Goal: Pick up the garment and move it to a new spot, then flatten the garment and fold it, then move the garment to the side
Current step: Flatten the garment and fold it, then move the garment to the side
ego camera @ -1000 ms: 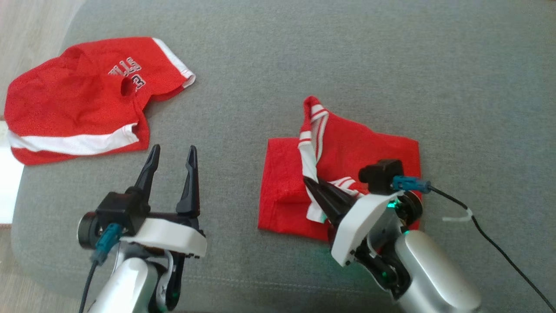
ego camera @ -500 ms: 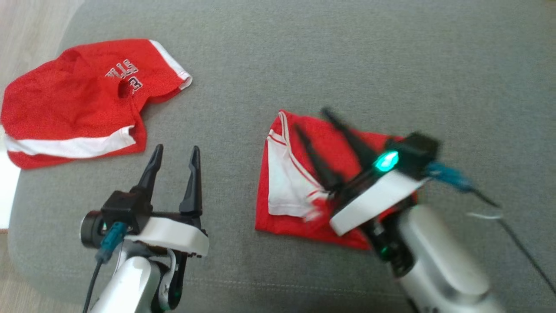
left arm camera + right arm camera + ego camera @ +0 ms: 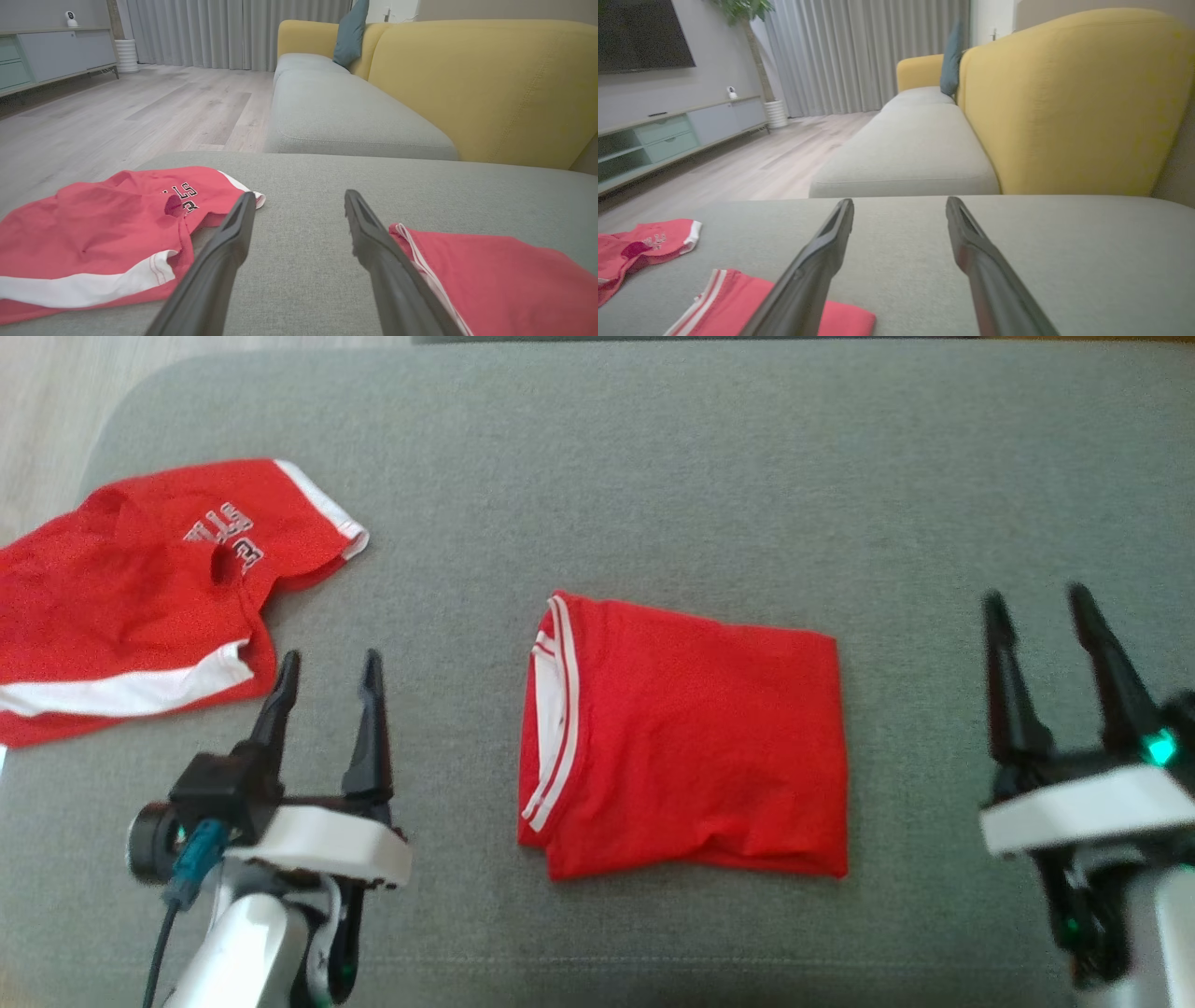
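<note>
The garment (image 3: 691, 747), red with white trim along its left edge, lies folded into a flat rectangle in the middle of the grey cushion (image 3: 709, 485). My left gripper (image 3: 329, 658) stands open to the garment's left, apart from it, with nothing between its fingers. Off to the garment's right, my right gripper (image 3: 1036, 597) is open and empty, well away from the cloth. In the left wrist view the left gripper (image 3: 299, 205) has the garment (image 3: 495, 275) at its lower right. Along the right gripper (image 3: 899, 210), the garment (image 3: 752, 308) lies at the lower left.
A second red garment (image 3: 140, 607) with white bands and lettering lies crumpled at the cushion's left edge, also visible as the jersey (image 3: 93, 228). Wooden floor (image 3: 47, 392) lies beyond that edge. A yellow backrest (image 3: 1064, 102) rises at the far side.
My right gripper opened, let go of the garment's white-trimmed edge and drew back to the right. The garment now lies folded flat. The camera has shifted. The left arm kept still.
</note>
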### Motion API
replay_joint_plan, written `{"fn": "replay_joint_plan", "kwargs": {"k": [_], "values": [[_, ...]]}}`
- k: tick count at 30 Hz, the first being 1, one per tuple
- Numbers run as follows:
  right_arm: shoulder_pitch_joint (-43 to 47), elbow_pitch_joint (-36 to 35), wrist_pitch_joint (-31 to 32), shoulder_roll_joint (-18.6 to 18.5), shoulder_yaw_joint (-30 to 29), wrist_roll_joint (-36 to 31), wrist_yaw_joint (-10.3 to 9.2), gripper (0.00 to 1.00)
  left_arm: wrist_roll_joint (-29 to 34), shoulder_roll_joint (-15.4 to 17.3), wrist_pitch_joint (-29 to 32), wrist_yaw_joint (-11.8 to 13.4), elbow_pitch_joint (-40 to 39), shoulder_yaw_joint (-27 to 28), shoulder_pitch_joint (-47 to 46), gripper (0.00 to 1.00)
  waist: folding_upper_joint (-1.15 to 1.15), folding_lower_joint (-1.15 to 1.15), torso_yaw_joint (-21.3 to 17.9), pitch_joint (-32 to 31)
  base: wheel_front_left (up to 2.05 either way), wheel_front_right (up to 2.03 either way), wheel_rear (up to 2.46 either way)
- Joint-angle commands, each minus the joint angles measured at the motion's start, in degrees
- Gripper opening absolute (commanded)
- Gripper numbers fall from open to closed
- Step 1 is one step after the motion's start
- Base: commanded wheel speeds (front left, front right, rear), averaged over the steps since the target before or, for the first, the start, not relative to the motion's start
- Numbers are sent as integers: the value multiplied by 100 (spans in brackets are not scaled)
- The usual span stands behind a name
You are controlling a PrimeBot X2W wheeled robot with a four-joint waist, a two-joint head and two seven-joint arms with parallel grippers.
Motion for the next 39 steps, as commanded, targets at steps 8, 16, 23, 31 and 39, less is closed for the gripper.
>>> {"fn": "replay_joint_plan", "kwargs": {"k": [8,16,23,31,39], "values": [[620,-580,251,72,-110,-71,22,100,-73,276,-30,76,-150,307,202,100,0,0,-149,-463,0,0,0],[1113,-633,524,181,-86,-22,22,100,-76,412,164,163,-284,232,649,100,0,0,-146,-947,0,0,0],[1252,-659,609,227,-103,-12,22,100,-63,509,297,252,-488,225,803,100,0,0,-123,-1067,0,0,0],[1273,-653,633,253,-88,-39,22,100,-75,554,365,288,-583,211,824,100,0,0,-142,-1093,0,0,0],[1262,-636,637,267,-67,-57,22,100,-71,569,377,313,-605,185,793,100,0,0,-131,-1081,0,0,0]]}}
